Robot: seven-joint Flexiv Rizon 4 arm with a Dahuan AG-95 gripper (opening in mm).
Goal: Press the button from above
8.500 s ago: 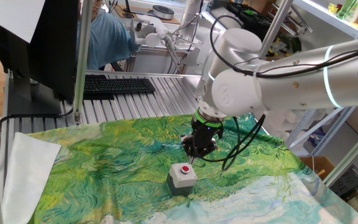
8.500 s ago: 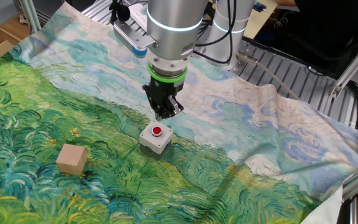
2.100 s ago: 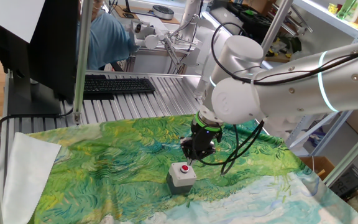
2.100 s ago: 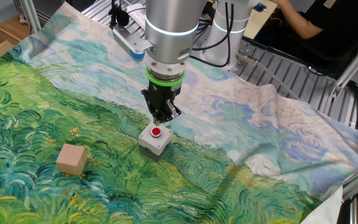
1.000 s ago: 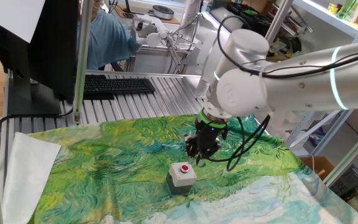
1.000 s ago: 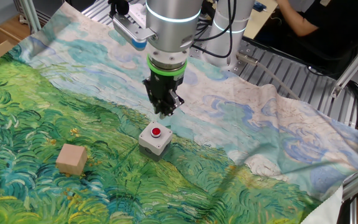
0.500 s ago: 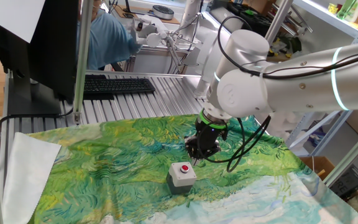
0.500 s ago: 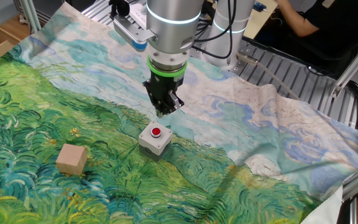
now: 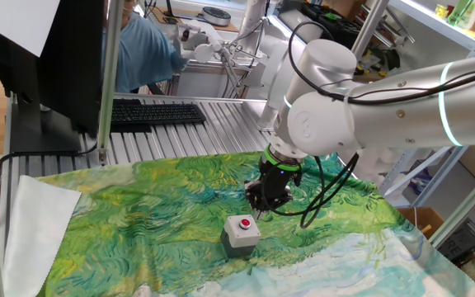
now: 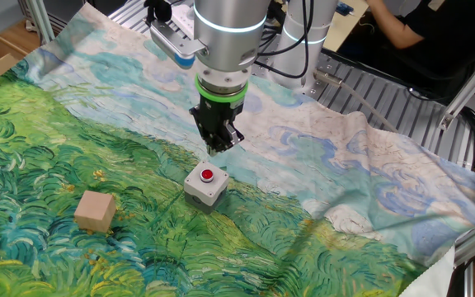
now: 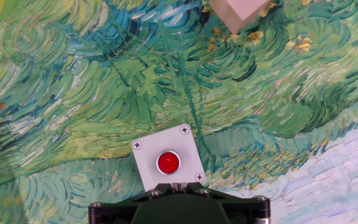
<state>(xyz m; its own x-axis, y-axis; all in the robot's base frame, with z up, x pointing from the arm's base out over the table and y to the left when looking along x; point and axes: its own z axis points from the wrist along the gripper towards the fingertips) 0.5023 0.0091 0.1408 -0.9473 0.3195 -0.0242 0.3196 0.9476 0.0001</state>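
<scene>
In one fixed view, a white sheet [image 9: 31, 216] lies at the far left on the edge of the painted green cloth [image 9: 138, 214], with a black keyboard [image 9: 151, 113] on the ribbed metal table [image 9: 213, 124] at about 11 o'clock from the cloth's centre. Further right sits the grey box [image 9: 241, 235], with the button [image 9: 245, 223] red and round in its top face. The gripper [image 9: 260, 216] hangs at roughly 1 o'clock from the button in this view, its tip clear of the red cap, under the green-ringed wrist of the white arm [image 9: 361, 107] that reaches in from 3 o'clock. In the other fixed view, a tan wooden cube [image 10: 96, 210] rests on the cloth [image 10: 48, 148] at about 8 o'clock from the grey box [image 10: 206, 185], well apart from it. The button [image 10: 208, 174] shows uncovered, and the gripper [image 10: 215, 151] points straight down just above it, at 12 o'clock, with a visible gap between tip and cap. In the hand view, the box [image 11: 168, 158] lies low in the middle, three of its corner screws showing and the button [image 11: 168, 162] at its centre; the cube [image 11: 238, 12] is cut off by the frame at 1 o'clock. The gripper's black housing [image 11: 179, 208] fills the bottom edge. The jaws are closed.
</scene>
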